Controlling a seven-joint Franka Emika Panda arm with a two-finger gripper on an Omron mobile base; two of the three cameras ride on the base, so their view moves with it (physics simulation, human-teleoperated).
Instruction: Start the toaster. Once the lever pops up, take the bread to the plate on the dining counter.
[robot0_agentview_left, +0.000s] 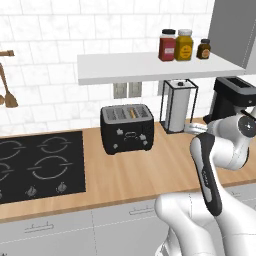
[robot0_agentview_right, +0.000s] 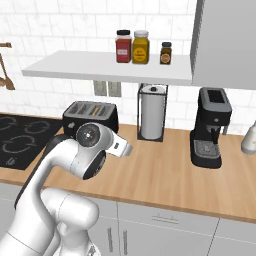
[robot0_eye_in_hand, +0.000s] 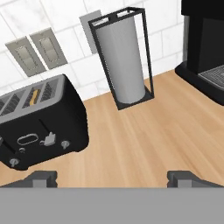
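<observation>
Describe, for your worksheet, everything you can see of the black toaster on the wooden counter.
The toaster is a black, boxy appliance with rounded edges and a slightly glossy, plastic-looking shell. Its top has several long slots; something tan, the bread, sits in one. The front carries small pale knobs, an oval outline and a pale lever. It stands upright on the light-wood counter, near the tiled wall, between the black stovetop and the wire-framed paper towel holder. Nothing but the counter touches it.

A home kitchen: a wood counter (robot0_agentview_left: 150, 170) runs along a white tiled wall (robot0_agentview_left: 50, 45). On it, left of the toaster (robot0_agentview_left: 127, 128), lies a black stovetop (robot0_agentview_left: 37, 165); right of it stand a paper-towel roll (robot0_agentview_left: 178, 106) and coffee machine (robot0_agentview_right: 212, 127). Above, a shelf (robot0_agentview_left: 150, 67) holds jars (robot0_agentview_left: 176, 45).
</observation>
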